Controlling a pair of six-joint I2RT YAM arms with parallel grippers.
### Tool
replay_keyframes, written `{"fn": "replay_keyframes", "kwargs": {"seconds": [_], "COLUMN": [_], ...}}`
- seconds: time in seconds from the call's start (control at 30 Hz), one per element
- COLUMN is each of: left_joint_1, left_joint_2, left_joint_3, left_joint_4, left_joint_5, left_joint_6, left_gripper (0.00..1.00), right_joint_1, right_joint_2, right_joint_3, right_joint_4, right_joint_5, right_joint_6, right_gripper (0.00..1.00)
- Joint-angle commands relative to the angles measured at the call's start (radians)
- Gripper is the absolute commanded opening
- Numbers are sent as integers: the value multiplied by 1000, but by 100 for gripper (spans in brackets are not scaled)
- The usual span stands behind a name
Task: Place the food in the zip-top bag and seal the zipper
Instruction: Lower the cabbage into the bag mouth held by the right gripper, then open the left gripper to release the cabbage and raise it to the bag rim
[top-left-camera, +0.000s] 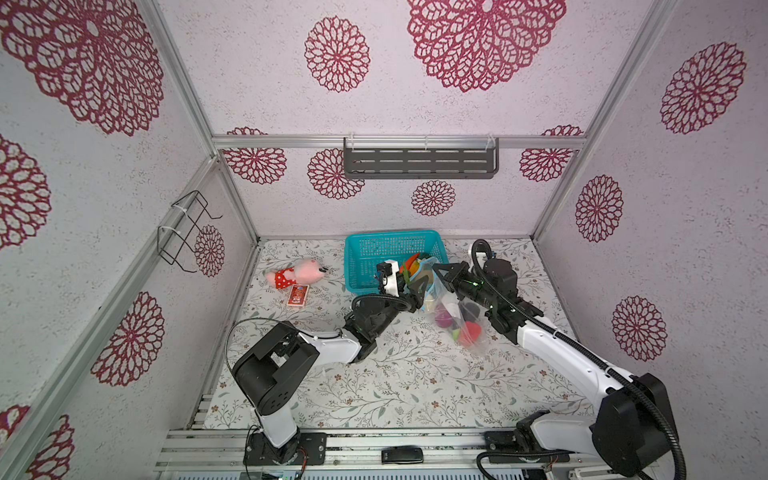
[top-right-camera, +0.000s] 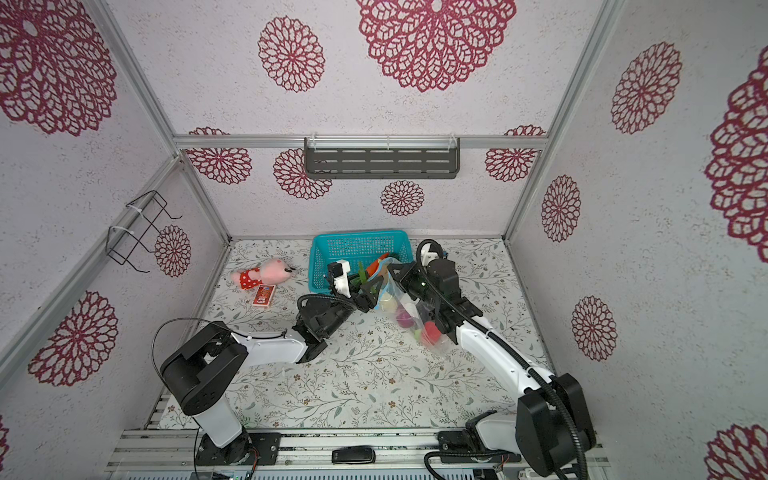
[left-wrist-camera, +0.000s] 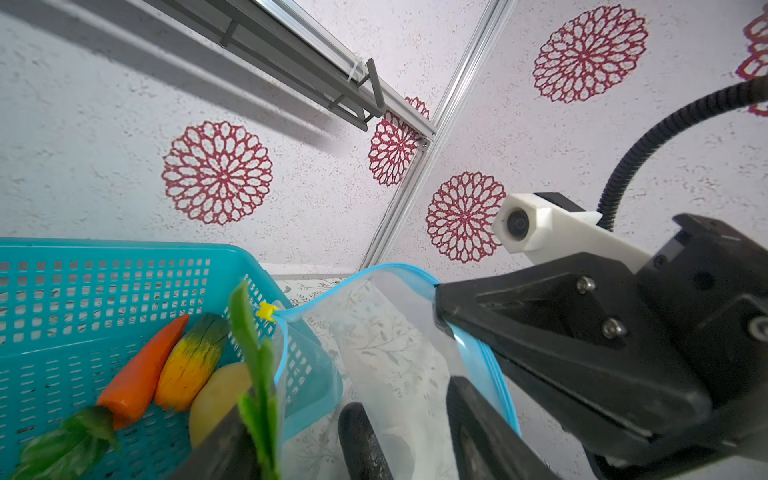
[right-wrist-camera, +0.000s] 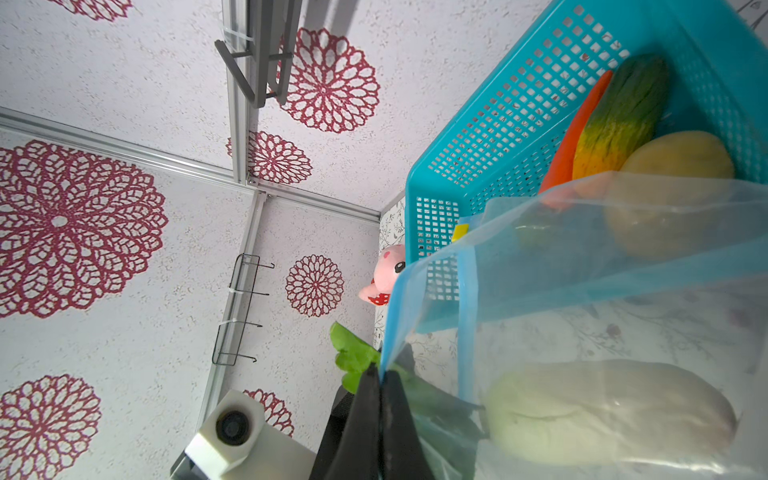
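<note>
Right jaws clamped on zipper (right-wrist-camera: 397, 307) of zip-top bag (right-wrist-camera: 623, 299); left jaws apart, green leaves (left-wrist-camera: 259, 374) between them.

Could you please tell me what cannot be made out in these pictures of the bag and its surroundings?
Green leaves: left wrist view; the lower picture edge cuts off their stems.
Food low in the zip-top bag: both top views; too small, and blurred by crinkled plastic, to name each piece.
Red pack beside the plush toy: top views; print too small to read.

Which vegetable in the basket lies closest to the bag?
The yellow potato; the carrot and green-and-yellow vegetable lie farther from the bag.
</note>
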Motion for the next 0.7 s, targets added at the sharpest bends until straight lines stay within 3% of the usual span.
{"fn": "replay_keyframes", "kwargs": {"seconds": [0.0, 0.23, 0.47, 0.67], "left_joint_1": [-11, 31, 122, 245], "left_joint_2": [-43, -222, -385, -396], "left_joint_3": [-8, -7, 74, 139], "left_joint_4": [-48, -298, -580, -772], "left_joint_5": [-3, 17, 145, 307], "left_joint_6": [21, 39, 29, 9], "left_gripper": [69, 70, 72, 74], "right_joint_1": [-7, -43, -76, -99], "right_joint_2": [-11, -25, -7, -8], "right_joint_3": [40, 53, 66, 88], "right_joint_4": [45, 1, 24, 36], "right_joint_5": [-9, -37, -168, -289], "right_joint_6": [4, -33, -62, -109], "right_gripper": [0, 0, 0, 0]}}
